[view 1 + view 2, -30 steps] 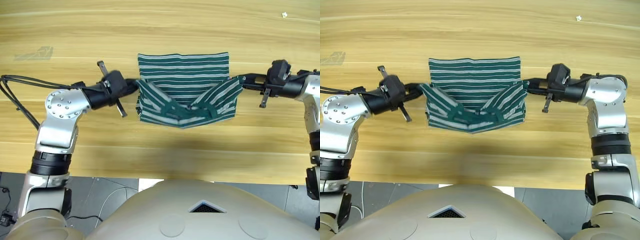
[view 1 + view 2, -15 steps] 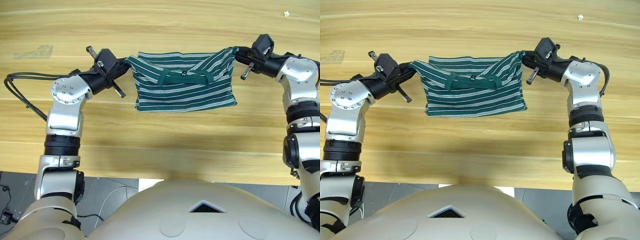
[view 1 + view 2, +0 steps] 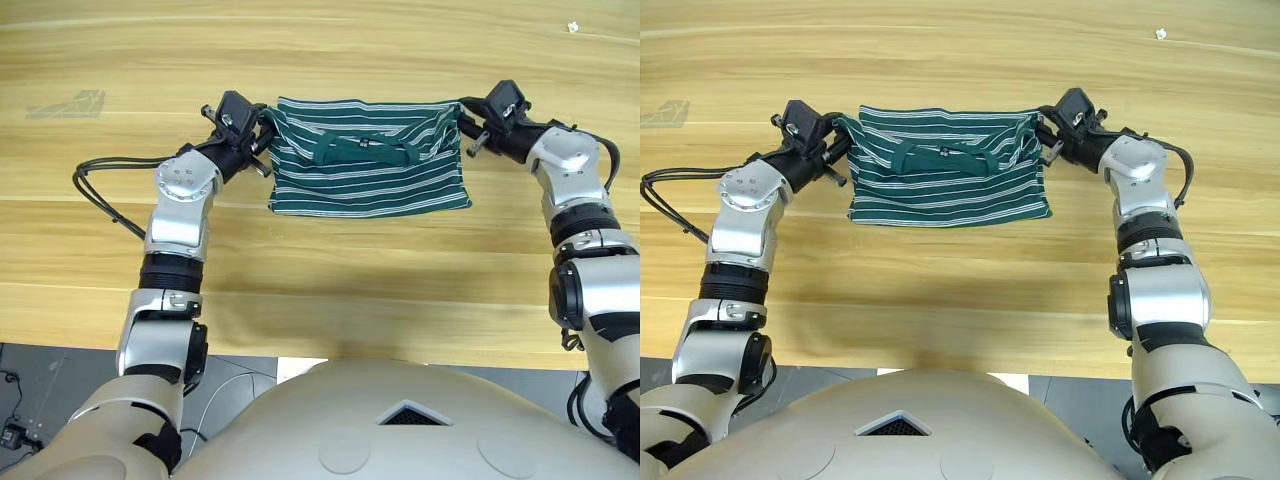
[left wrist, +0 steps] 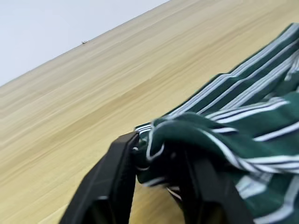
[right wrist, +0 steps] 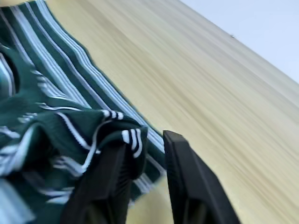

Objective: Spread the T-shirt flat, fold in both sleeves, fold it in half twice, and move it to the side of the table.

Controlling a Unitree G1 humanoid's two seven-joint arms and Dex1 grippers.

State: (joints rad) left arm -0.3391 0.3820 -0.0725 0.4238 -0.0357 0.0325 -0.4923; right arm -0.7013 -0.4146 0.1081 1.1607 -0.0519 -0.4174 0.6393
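Note:
A green T-shirt with white stripes [image 3: 368,170] lies folded into a rectangle on the wooden table [image 3: 320,260], its collar [image 3: 362,148] facing up near the far edge. My left gripper [image 3: 262,125] is opening on the shirt's far left corner, low over the table. In the left wrist view the bunched cloth [image 4: 187,135] sits between the black fingers [image 4: 117,172]. My right gripper [image 3: 462,118] is opening on the far right corner. The right wrist view has that striped corner [image 5: 126,135] between the fingers [image 5: 184,172].
A small white speck [image 3: 570,28] lies far back on the right. A faint mark [image 3: 65,103] is on the wood at the left. Black cables [image 3: 95,185] loop beside my left arm. The table's near edge [image 3: 300,352] runs below the shirt.
Both grippers carried the shirt's near edge up and over to the far edge, folding it in half. The collar now lies on top near the far side.

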